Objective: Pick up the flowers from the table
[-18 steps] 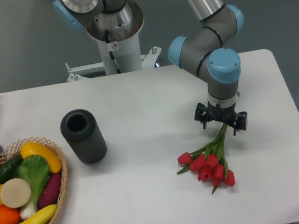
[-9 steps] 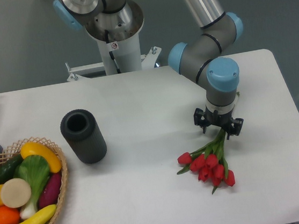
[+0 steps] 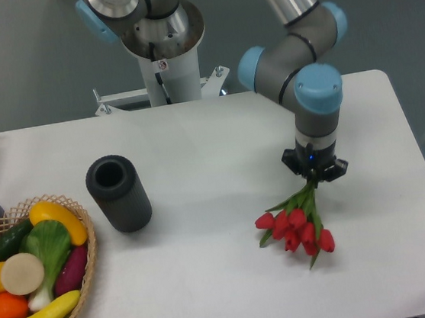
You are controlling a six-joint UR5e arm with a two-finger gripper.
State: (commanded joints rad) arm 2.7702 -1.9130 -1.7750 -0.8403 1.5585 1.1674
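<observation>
Tool (image 3: 316,175) points straight down over the stem ends of the flowers (image 3: 295,225), its fingers drawn together and, by the look of it, clamped on the stems; the contact itself is too small to see clearly. Gripping at the stems makes sense: they are thin and bunched, and the red buds would crush. The buds trail from the tool toward 7 o'clock and appear to lie on, or barely above, the tabletop (image 3: 211,282), so the lift looks hardly begun. A dark cylinder (image 3: 118,193) stands at 9 o'clock of the flowers, well apart. A basket (image 3: 91,249) of vegetables sits at the tabletop's 8 o'clock edge, clear of any upward path.
</observation>
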